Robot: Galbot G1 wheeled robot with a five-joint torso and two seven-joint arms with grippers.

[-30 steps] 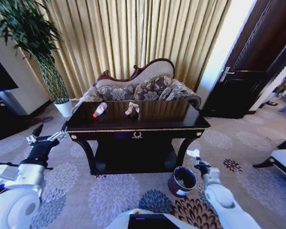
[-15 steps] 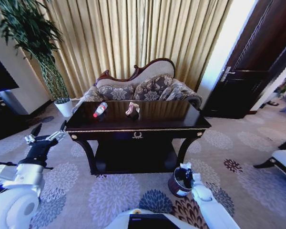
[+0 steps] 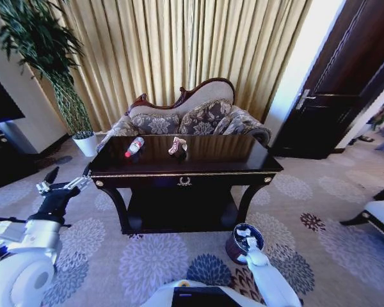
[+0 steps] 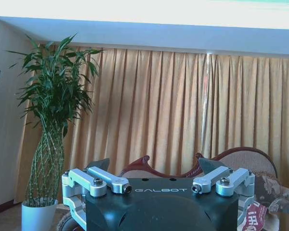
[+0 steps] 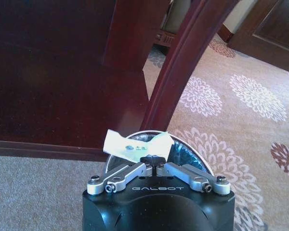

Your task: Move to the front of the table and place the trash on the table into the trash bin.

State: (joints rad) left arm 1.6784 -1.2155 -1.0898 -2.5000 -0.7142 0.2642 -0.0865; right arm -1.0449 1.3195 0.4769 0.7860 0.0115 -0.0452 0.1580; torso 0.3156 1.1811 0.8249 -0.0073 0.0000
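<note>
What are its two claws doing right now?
Left gripper: open, holding nothing, left of the table.
Right gripper: closed on a white scrap, over the trash bin.

Table [image 3: 198, 157]: dark wood, high-gloss top w/ reflections, thin gold trim. Bottle [image 3: 134, 147]: clear plastic, red label. Wrapper [image 3: 177, 146]: crinkly pink-white film. Right gripper [image 5: 153, 162]: matt black body, brushed-metal links, pinching a thin white paper scrap [image 5: 127, 146]. Trash bin [image 3: 243, 244]: dark, glossy liner inside. Carpet [image 3: 147, 262]: soft-pile, floral. Curtain [image 4: 183, 106]: pleated gold cloth w/ slight sheen.
</note>
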